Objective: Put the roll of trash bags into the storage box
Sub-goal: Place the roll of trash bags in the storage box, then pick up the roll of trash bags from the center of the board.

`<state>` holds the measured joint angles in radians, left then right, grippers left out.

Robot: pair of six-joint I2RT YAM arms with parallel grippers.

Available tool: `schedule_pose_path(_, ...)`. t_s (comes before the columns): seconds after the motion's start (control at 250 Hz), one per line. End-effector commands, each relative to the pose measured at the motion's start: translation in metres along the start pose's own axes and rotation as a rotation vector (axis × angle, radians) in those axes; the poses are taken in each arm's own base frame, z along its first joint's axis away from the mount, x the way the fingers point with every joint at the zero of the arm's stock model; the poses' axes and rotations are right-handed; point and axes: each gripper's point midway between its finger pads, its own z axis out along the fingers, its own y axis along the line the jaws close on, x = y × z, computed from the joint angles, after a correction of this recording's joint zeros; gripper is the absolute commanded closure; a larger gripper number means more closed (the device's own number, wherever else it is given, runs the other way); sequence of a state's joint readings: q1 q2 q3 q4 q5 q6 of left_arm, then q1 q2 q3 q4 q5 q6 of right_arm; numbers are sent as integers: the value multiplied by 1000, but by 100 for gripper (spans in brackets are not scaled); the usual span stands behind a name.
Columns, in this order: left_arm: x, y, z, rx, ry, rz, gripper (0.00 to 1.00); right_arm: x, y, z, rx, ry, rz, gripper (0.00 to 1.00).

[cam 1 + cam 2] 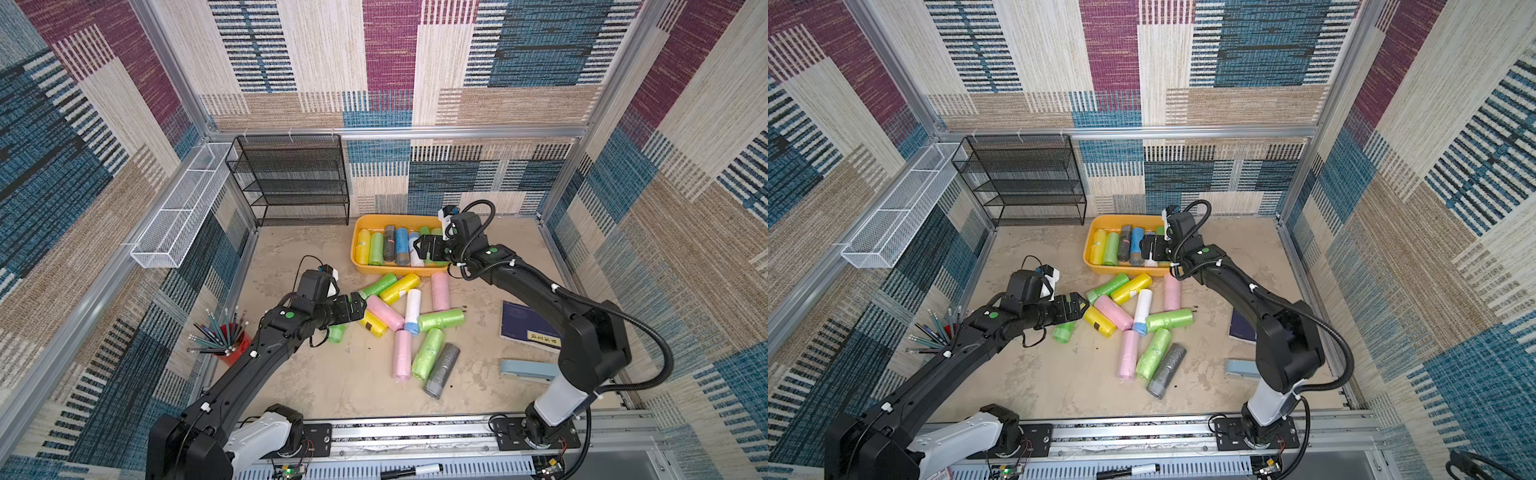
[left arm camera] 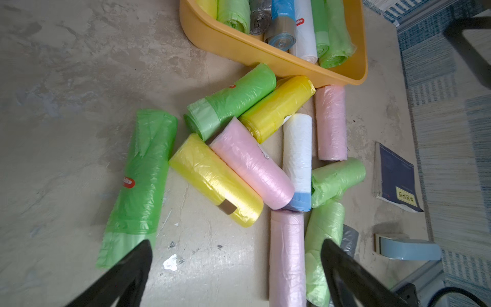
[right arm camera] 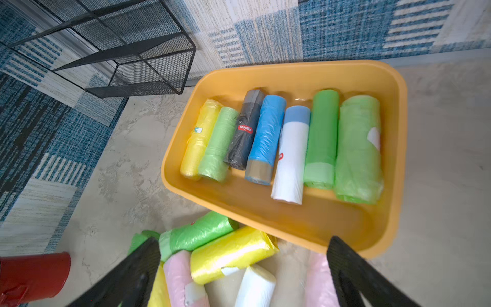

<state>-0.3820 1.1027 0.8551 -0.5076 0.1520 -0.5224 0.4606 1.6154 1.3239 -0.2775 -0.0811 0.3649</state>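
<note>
While neither arm held a roll, the risks lay mostly in the heap. Nearest, the left gripper hung over the heap's edge, jaws wide and empty, one finger above the lone green roll. That roll's wrap looked loose and crinkled, so a pinch might catch only film and let the core slip.

Just beyond it, the yellow roll and pink roll lay pressed side by side, with others crossed against them. A closing finger could wedge between two, or set neighbours rolling across the table. Some eleven rolls lay loose there, between the arms and the box.

Farther on, two rolls lay against or just beside the box's near wall; which, I could not tell. Dragging them might shove the shallow tub.

Over its near rim hung the right gripper, jaws wide, empty. Seven rolls filled one row inside, and only a near strip of floor was bare. A roll dropped askew could ride up on that row or tip over the low rim. Both arms meeting above the box risked a clash.
</note>
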Motion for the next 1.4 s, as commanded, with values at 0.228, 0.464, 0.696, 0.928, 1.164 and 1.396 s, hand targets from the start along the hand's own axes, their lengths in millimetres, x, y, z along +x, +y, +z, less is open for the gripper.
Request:
schedule_pose_path(0.228, -1, 31, -16, -187, -9, 55, 2, 5, 2, -94, -66, -209, -22, 1)
schedule_pose_path(0.464, 8, 56, -20, -314, 14, 71, 1, 27, -2, -123, -91, -223, -21, 1)
schedule_pose_path(0.696, 17, 60, -14, -319, 38, 25, 2, 48, 2, -132, -149, -189, -14, 1)
schedule_pose_path(0.928, 40, 76, -2, -356, 77, -43, 6, 62, 9, -137, -209, -147, -11, 1)
schedule_pose_path(1.164, 59, 86, 13, -345, 83, -81, 15, 71, 14, -135, -245, -109, 2, 1)
schedule_pose_path(1.396, 56, 88, 21, -335, 61, -61, 22, 81, 22, -131, -317, -81, 51, 1)
